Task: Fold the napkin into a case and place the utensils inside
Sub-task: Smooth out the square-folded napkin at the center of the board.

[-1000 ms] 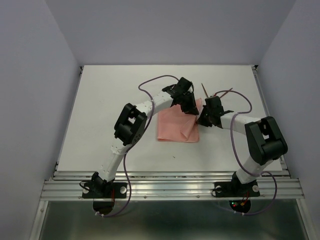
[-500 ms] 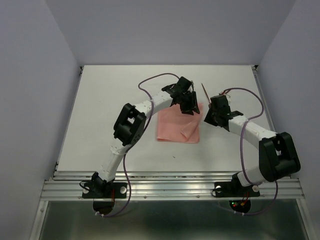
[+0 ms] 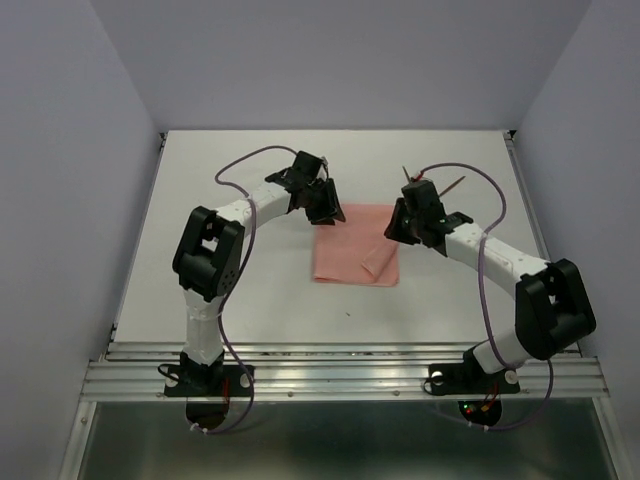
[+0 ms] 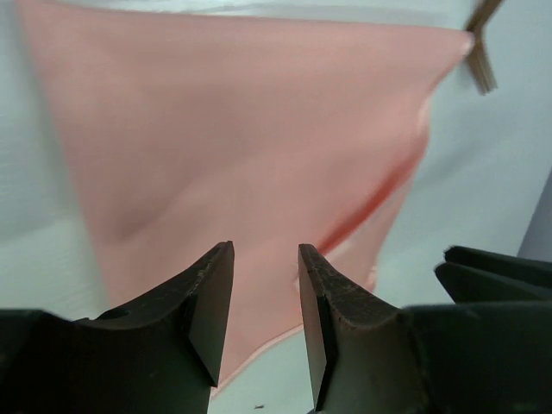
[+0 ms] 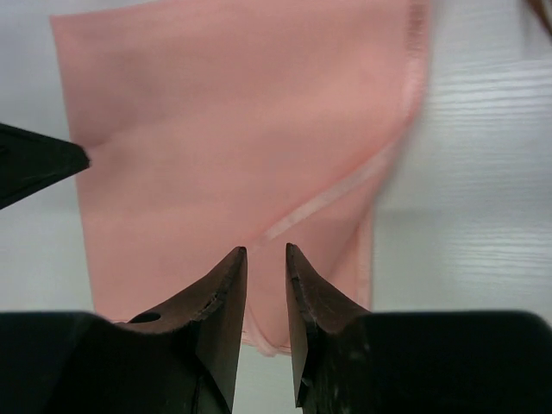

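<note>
Counter (image 3: 220,250) carries napkin (image 3: 350,255), flat, partly folded, diagonal crease near right edge. Left hand (image 4: 265,254) over napkin's far-left corner, jaws parted, empty. Right hand (image 5: 266,252) over far-right corner, jaws narrowly parted, empty. Utensils (image 4: 479,60) just beyond that corner. Step, likely: folding; no case yet. Next: pinch edge, fold across.

Top camera: high behind arm bases (image 3: 210,375), looking down. Wrist cameras: close over napkin (image 3: 352,248), which all three share.
</note>
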{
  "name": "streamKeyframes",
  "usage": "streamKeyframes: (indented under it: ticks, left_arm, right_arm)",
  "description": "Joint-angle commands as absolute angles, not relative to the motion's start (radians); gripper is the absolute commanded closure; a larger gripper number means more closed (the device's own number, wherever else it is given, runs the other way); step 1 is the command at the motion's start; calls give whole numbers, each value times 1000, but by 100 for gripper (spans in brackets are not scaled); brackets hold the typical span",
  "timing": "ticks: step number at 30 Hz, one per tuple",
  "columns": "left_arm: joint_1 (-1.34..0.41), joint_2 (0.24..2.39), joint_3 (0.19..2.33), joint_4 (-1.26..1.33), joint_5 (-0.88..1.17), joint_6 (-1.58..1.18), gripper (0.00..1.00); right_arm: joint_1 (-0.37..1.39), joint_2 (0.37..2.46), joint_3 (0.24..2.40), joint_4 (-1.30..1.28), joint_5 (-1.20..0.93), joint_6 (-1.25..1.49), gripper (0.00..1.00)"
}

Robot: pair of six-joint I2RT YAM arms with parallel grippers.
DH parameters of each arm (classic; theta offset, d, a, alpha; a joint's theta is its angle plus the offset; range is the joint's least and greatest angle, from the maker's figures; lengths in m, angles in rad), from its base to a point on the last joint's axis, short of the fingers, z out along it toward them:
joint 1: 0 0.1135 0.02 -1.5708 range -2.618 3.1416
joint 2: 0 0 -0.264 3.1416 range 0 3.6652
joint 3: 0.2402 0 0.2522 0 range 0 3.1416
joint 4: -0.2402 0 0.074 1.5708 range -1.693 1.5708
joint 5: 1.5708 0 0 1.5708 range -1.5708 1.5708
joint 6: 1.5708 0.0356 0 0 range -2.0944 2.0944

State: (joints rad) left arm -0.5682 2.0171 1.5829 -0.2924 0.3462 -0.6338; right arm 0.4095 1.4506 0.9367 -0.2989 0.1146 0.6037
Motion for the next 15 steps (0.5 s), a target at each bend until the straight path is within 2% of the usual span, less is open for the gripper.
streamKeyframes:
  ticks: [1,7,15]
  left_arm:
    - [-525,1962,1431,-247,357,-595,54]
    - [-509,1953,1316,-206,368,-600,54]
    - [-499,1973,1269,-186,370,-601,55]
  right_arm:
    - [500,1535,1032,-282,78,586,70]
    - [580,1676,1121,-270,41,589,70]
    - [589,1729,1062,-262,17,611,70]
